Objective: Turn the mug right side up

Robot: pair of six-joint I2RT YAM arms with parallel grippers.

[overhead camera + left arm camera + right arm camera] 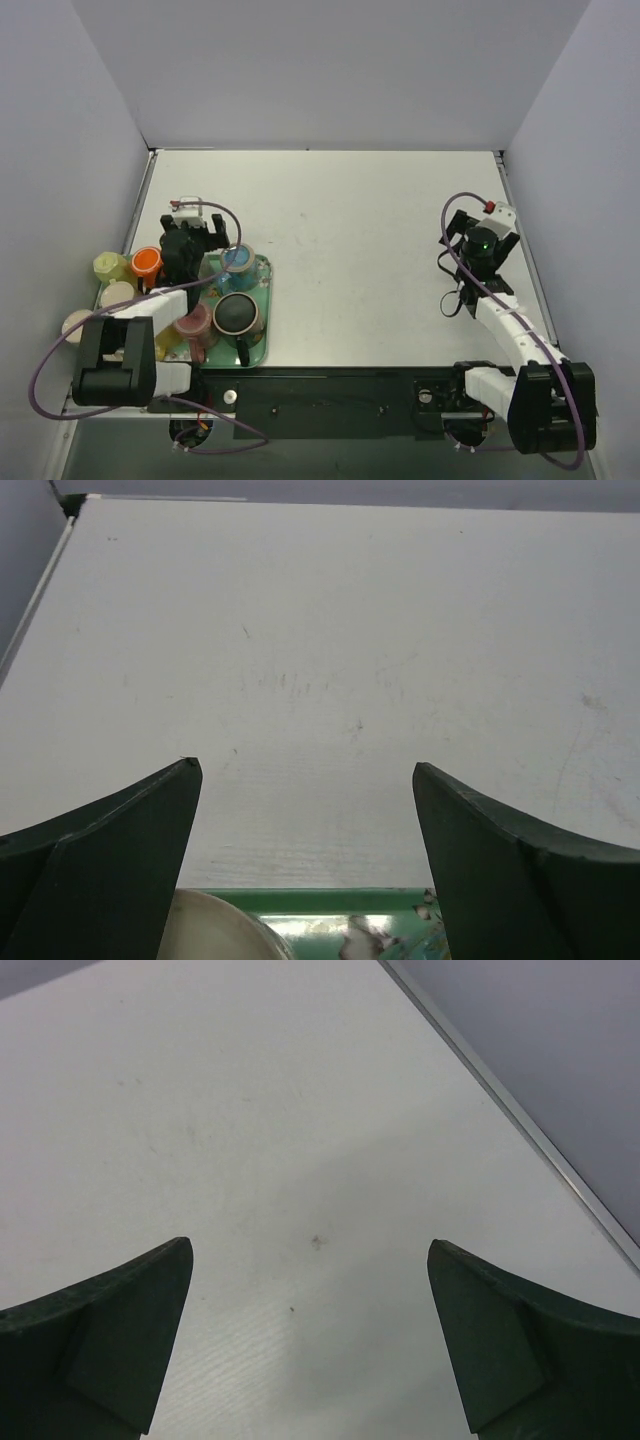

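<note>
Left hand point(198, 232), spread, hangs over the tray's point(265, 300) far edge, seemingly staging for the overturned mug point(237, 315); right hand point(480, 228), spread, sits well apart.

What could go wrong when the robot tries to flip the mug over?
1. The dark mug sits crowded on the green tray, close to the pink cup and the blue cup. The open left gripper might bump a neighbour while reaching in.
2. The mug's handle points toward the tray's near rim, so the turning mug might catch there and slip free.
</note>
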